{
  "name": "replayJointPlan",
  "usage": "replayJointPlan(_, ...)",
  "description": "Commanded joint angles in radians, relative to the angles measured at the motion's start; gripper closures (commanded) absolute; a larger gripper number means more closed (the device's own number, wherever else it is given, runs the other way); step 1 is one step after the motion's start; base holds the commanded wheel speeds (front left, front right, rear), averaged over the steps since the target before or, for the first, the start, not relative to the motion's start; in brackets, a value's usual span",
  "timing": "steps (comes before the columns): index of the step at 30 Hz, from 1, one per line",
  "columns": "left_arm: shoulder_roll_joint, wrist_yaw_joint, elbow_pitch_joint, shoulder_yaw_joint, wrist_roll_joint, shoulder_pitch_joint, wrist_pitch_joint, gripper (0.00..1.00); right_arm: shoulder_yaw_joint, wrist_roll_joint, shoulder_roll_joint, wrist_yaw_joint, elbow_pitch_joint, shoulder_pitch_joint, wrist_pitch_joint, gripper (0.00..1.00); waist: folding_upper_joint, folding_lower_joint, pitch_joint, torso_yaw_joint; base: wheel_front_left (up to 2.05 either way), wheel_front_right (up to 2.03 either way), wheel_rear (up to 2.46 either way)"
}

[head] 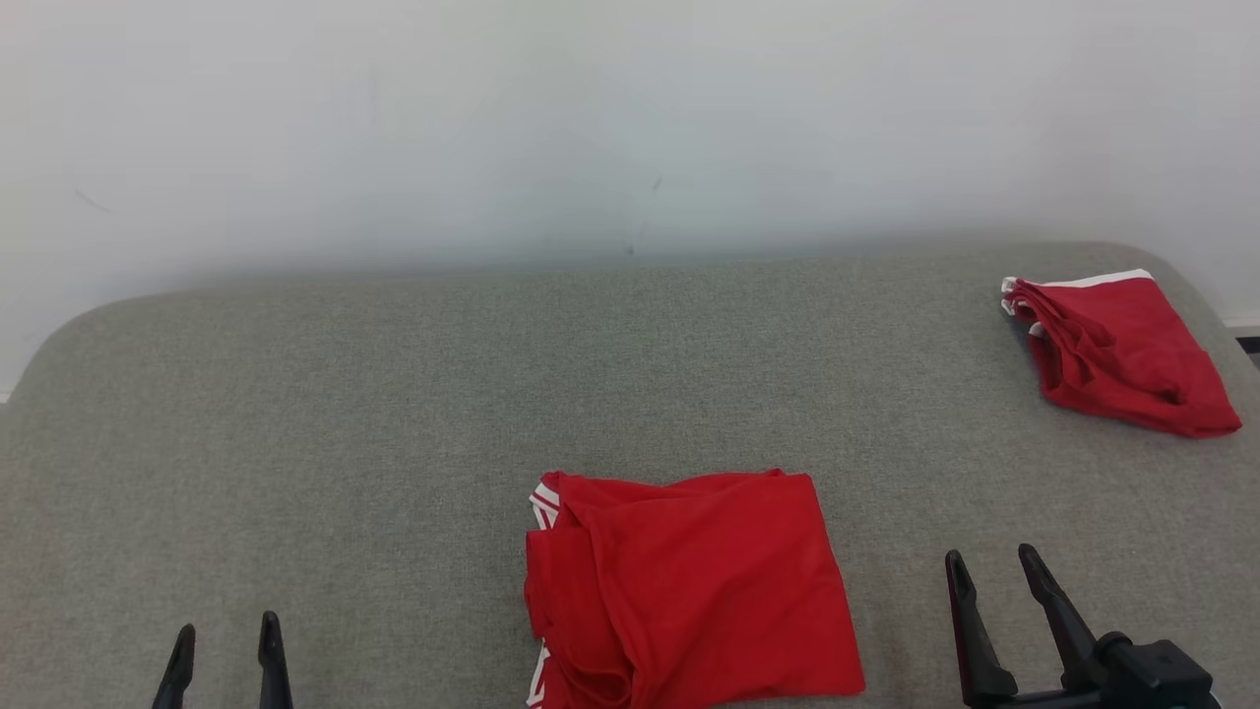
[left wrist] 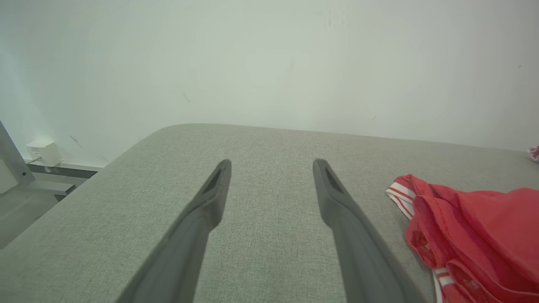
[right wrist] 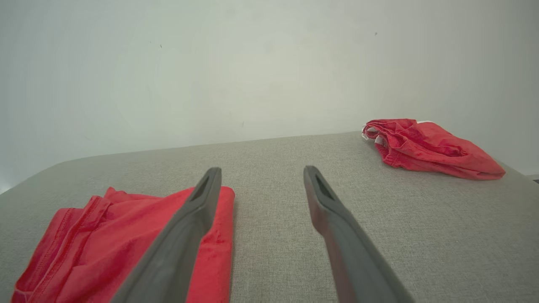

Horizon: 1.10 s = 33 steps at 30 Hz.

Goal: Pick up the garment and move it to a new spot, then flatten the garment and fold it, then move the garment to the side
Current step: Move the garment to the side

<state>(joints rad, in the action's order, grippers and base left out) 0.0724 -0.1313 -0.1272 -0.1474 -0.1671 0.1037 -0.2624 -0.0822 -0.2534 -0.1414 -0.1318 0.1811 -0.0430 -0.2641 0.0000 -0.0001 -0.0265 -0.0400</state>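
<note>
Garment [head: 689, 581], folded, is seen laid at the near edge of the padded top [head: 394, 394], judged ready to be moved aside; left gripper [head: 227, 626] and right gripper [head: 989, 553] are held wide open, empty

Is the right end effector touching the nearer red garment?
Apart. The head view shows bare grey cushion between the right end effector and the nearer red garment.

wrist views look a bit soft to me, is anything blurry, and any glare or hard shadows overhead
Left wrist view: left tool soft near the bottom edge, grey surface crisp. Right wrist view: right tool likewise soft, far garment clear. Head view: even diffuse light, no glare, only a faint shadow under the near garment.
</note>
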Motion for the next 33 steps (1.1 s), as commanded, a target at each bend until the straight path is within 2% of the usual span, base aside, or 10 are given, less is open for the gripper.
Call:
replayJointPlan(1, 0.001, 0.001, -0.004, -0.004, 0.008, 0.013, -0.003, 0.00, 0.002, 0.001, -0.002, 0.002, 0.007, -0.004, 0.000, 0.00, 0.0000, 0.0001, -0.001, 0.004, 0.00, 0.00, 0.00)
replayJointPlan(12, -0.005, 0.001, -0.001, 0.008, 0.008, -0.005, -0.003, 0.00, -0.070, 0.008, -0.036, 0.002, 0.075, 0.055, 0.008, 0.00, 0.0000, 0.0001, 0.006, 0.021, 0.00, 0.00, 0.00)
replayJointPlan(20, -0.006, 0.001, -0.005, 0.050, -0.003, -0.032, -0.003, 0.00, -0.151, -0.021, -0.058, 0.002, 0.246, 0.198, 0.030, 0.00, 0.0000, 0.0001, 0.025, 0.074, 0.00, 0.00, 0.00)
replayJointPlan(33, 0.013, 0.001, -0.022, 0.082, -0.023, -0.075, -0.003, 0.00, -0.159, -0.035, -0.008, 0.002, 0.581, 0.345, 0.047, 0.00, 0.0000, 0.0001, 0.072, 0.134, 0.00, 0.00, 0.00)
